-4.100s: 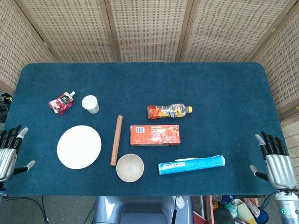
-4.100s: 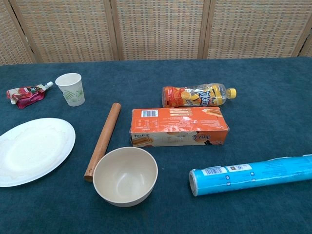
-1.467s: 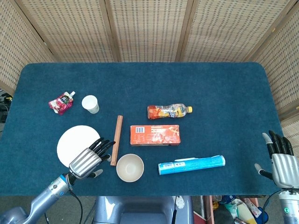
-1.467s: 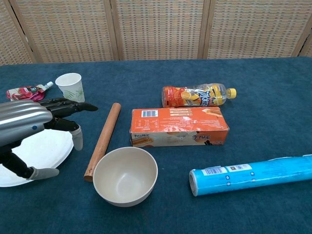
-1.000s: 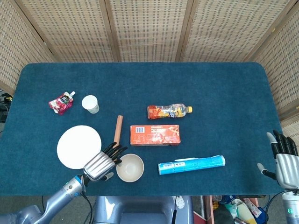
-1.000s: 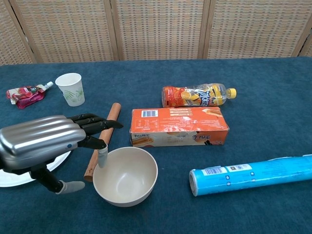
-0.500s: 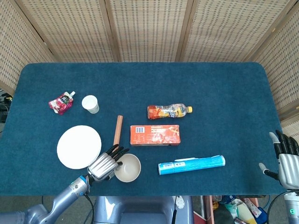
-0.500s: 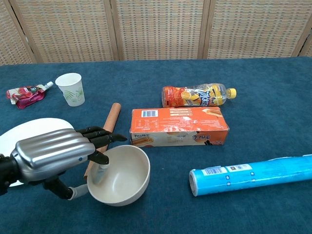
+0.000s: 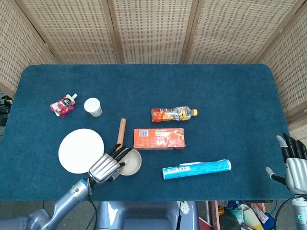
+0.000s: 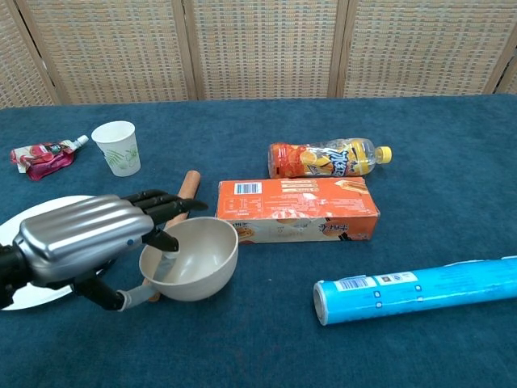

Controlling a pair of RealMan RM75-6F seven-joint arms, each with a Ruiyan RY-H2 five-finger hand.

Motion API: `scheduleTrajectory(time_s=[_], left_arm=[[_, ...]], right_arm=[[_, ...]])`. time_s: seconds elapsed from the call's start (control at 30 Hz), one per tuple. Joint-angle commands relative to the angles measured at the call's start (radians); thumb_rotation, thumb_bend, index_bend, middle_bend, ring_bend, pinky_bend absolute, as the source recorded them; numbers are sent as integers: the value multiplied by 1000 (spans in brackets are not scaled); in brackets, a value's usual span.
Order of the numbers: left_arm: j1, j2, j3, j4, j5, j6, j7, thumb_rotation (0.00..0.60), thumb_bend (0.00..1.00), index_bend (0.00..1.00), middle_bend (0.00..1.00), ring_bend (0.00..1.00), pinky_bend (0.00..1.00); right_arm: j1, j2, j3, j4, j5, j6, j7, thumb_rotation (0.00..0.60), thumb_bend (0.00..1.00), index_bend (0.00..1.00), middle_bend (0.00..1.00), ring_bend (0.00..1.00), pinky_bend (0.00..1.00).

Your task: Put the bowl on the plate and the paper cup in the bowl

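My left hand grips the beige bowl by its left rim, thumb under it and one finger inside, and holds it tilted just above the cloth. The white plate lies flat to the left of the bowl, partly hidden by the hand in the chest view. The paper cup stands upright further back on the left. My right hand hangs open past the table's right front corner, holding nothing.
A wooden rod lies behind the bowl. An orange box, a bottle and a blue tube lie to the right. A red pouch lies at the far left.
My left hand came in from the left edge over the plate, took the bowl by its rim, then lifted it and carried it a little back and left. The right hand barely moved.
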Motion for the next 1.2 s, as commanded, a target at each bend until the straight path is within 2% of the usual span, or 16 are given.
scheduleTrajectory(time_s=[0.03,0.27,0.4,0.57,0.7,0.87,1.0,1.2], left_arm=[[3,37,-15,-28,18,42,-20,600,435,715,0,0,0],[29,164,-38,-83,29,137,-71,600,435,715,0,0,0],[56,252,-20,-87,26,167,-112,600,435,715,0,0,0],[100,311,22,-19,11,182,-160,600,435,714,0,0,0],[127,315,51,63,2,181,-201,600,435,714,0,0,0],[158,272,76,188,-9,172,-268,600,435,714,0,0,0],[162,230,76,266,-14,162,-308,600,435,714,0,0,0],[159,205,67,303,-30,139,-325,600,435,714,0,0,0]], right_arm=[[0,0,0,0,-1,-1,2,600,177,0,0,0,0],[1,2,-1,0,1,-7,9,600,177,0,0,0,0],[1,4,-3,-1,0,-10,11,600,177,0,0,0,0],[2,3,-3,-3,1,-13,4,600,177,0,0,0,0],[2,3,-3,-8,1,-11,-6,600,177,0,0,0,0],[0,3,-3,-11,1,-8,-7,600,177,0,0,0,0],[1,3,-3,-11,1,-9,-7,600,177,0,0,0,0],[0,5,-3,-10,0,-10,5,600,177,0,0,0,0]])
